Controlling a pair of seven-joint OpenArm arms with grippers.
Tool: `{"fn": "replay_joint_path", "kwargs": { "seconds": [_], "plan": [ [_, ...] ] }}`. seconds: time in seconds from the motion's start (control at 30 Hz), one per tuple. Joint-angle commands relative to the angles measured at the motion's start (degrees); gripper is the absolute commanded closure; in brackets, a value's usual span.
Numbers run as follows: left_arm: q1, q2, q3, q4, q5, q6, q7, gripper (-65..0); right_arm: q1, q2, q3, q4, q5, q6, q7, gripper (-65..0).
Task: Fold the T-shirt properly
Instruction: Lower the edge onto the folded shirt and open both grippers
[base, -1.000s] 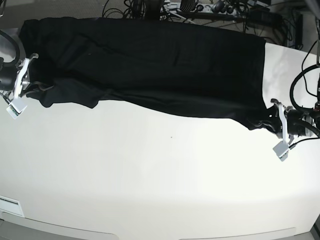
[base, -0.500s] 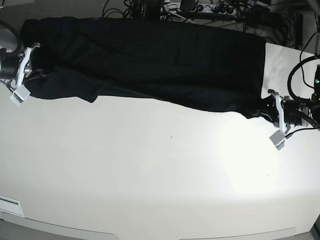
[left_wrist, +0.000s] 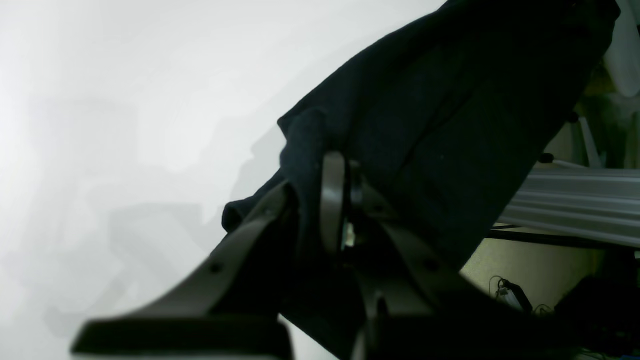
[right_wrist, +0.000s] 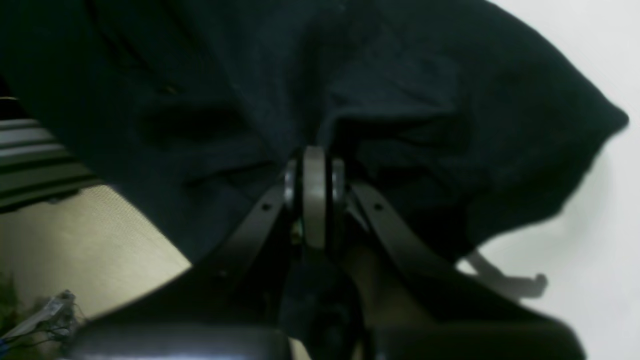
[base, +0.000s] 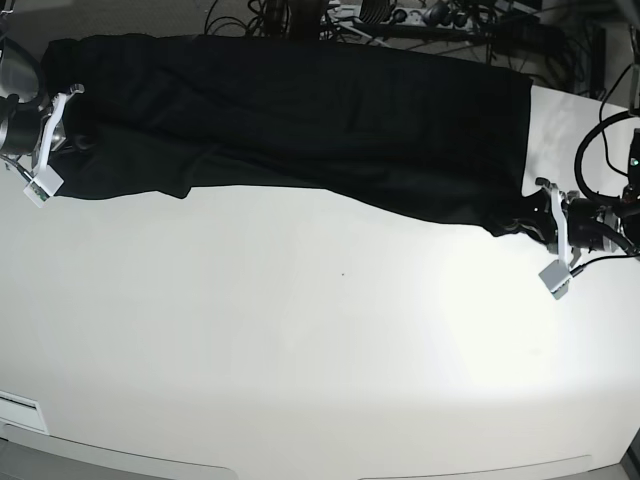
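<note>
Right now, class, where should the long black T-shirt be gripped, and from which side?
Grip the T-shirt at its two near corners, each from its own outer end, as the left gripper and right gripper do. The cloth lies as a long band across the table, so end holds likely keep it taut.
</note>
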Motion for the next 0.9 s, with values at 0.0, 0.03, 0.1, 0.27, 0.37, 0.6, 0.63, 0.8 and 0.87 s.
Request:
{"fn": "replay_joint_path", "kwargs": {
  "seconds": [0.0,0.03,0.1,0.27,0.37,0.6,0.63,0.8,0.87],
  "plan": [
    [-1.11,-1.16,-0.63,0.70,-1.32,-0.49,-0.17,0.0,0.48,1.29,0.68,0.59,-1.20,0.28,1.46,0.0],
    [-1.11,-1.16,-0.63,0.70,-1.32,-0.49,-0.17,0.0,0.46,1.29,0.68,0.59,-3.06,0.28,2.34,0.0],
    [-1.11,-1.16,-0.63,0.70,-1.32,-0.49,-0.17,0.0,0.46,1.29,0.68,0.59,-5.49,0.28,3.54,0.0],
    [-1.14,-1.16,-0.63,0.70,-1.32,-0.49,-0.22,0.0,0.48,1.29,0.68,0.59,-5.05,0.28,3.54,0.0],
    [-1.14,-1.16,-0.63,0.70,-1.32,-0.49,-0.20,0.0,0.50,1.31,0.68,0.59,-5.07,0.28,3.54,-10.3],
    [-1.11,-1.36,-0.63,0.70,-1.32,-0.49,-0.17,-23.9,0.50,1.38,0.68,0.61,-5.05,0.28,3.54,-31.4],
    [-1.11,-1.36,-0.63,0.70,-1.32,-0.49,-0.17,-26.4,0.50,1.38,0.68,0.61,-5.05,0.28,3.52,-31.4],
    [-1.14,-1.46,-0.63,0.70,-1.32,-0.49,-0.17,-27.1,0.63,1.36,0.68,0.61,-5.07,0.28,3.56,-31.4],
    [-1.11,-1.86,-0.63,0.70,-1.32,-0.49,-0.15,-27.1,0.66,1.36,0.68,0.61,-5.05,0.28,3.61,-31.4]
  ]
}}
